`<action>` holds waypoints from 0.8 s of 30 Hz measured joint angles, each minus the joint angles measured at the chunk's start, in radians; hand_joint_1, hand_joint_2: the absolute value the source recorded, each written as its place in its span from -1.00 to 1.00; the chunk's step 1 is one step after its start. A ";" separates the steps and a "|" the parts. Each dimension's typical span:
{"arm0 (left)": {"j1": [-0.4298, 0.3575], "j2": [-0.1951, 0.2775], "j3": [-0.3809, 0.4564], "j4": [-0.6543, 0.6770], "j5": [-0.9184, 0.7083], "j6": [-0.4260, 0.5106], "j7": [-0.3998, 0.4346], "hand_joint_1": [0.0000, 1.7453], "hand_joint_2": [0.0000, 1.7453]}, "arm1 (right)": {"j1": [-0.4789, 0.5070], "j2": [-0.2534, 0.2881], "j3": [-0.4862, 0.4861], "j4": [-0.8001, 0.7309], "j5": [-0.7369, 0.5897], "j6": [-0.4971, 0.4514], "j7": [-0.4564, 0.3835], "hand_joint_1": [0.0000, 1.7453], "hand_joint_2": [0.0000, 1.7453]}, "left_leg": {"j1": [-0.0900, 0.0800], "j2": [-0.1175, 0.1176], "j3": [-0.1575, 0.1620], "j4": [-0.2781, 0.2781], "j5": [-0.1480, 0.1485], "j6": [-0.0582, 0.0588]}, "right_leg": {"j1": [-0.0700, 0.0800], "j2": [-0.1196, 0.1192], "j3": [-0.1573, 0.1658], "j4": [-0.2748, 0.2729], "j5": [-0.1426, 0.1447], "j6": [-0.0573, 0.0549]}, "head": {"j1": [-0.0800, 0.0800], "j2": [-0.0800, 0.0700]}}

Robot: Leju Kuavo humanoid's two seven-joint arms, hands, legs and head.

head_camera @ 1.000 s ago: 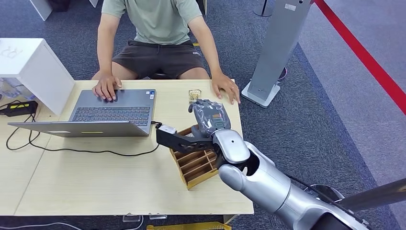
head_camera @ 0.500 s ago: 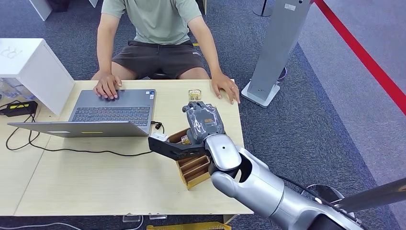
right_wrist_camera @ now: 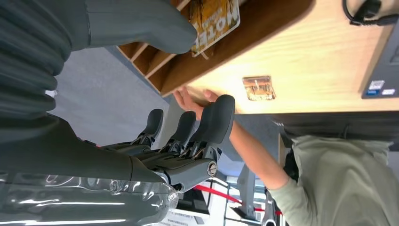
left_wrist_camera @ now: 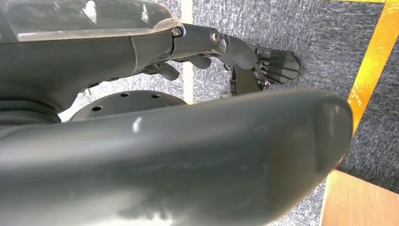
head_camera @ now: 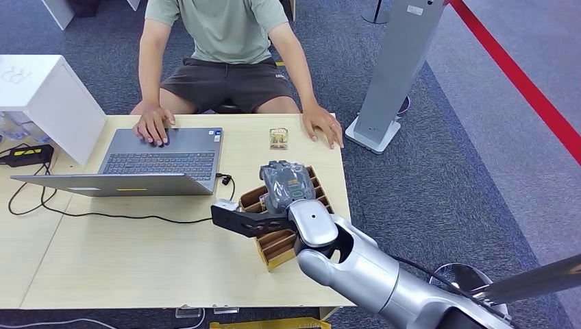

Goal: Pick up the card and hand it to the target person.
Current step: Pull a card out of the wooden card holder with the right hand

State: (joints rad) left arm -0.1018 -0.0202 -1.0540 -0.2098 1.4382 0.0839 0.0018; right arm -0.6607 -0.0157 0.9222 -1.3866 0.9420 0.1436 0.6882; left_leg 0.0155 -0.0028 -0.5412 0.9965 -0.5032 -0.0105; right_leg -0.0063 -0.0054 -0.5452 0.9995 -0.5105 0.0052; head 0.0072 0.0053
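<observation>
Head view: the right hand point(head_camera: 286, 184) hovers over the wooden rack point(head_camera: 284, 221), which stands on the table point(head_camera: 137, 253) near its right edge; a card point(head_camera: 278, 138) lies flat on the table beyond the rack, between the rack and the person point(head_camera: 226, 41) seated at the far side, and just beside that person's hand point(head_camera: 323, 126), which rests on the table's far right corner; the person's other hand point(head_camera: 152, 125) rests on the laptop point(head_camera: 157, 161), which sits open to the left of the rack with a black cable point(head_camera: 123, 216) trailing across the table from it; a white box point(head_camera: 48, 96) stands left of the laptop; right wrist view: the right hand's fingers point(right_wrist_camera: 214, 120) are apart and hold nothing, while the thumb point(right_wrist_camera: 141, 23) shows in front of a second card point(right_wrist_camera: 214, 18) standing in a slot of the rack; the flat card shows beyond on the table; left wrist view: the left hand point(left_wrist_camera: 226, 47) hangs over grey carpet point(left_wrist_camera: 291, 28), its fingers loosely curled with nothing seen in them; whether they are fully together I cannot tell.
</observation>
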 joint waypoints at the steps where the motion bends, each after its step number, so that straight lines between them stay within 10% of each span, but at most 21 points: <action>1: 0.000 0.000 0.000 0.000 0.000 0.000 0.000 -1.00 -1.00 | 0.000 0.002 0.001 0.010 -0.003 -0.002 -0.002 -0.10 1.00 | 0.000 0.000 0.000 0.000 0.000 0.000 | 0.000 0.000 0.000 0.000 0.000 0.000 | 0.000 0.000; 24: 0.000 -0.003 -0.006 0.000 -0.002 -0.004 0.013 -1.00 -1.00 | 0.010 0.022 0.011 0.148 -0.011 -0.024 -0.010 0.11 1.00 | 0.000 0.000 0.000 0.000 0.000 0.000 | 0.000 0.000 0.000 0.000 0.000 0.000 | 0.000 0.000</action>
State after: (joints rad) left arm -0.1019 -0.0229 -1.0599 -0.2098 1.4362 0.0803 0.0149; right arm -0.6509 0.0063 0.9332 -1.2382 0.9309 0.1197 0.6786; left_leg 0.0155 -0.0027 -0.5410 0.9965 -0.5032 -0.0105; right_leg -0.0063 -0.0054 -0.5453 0.9995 -0.5105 0.0052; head 0.0074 0.0053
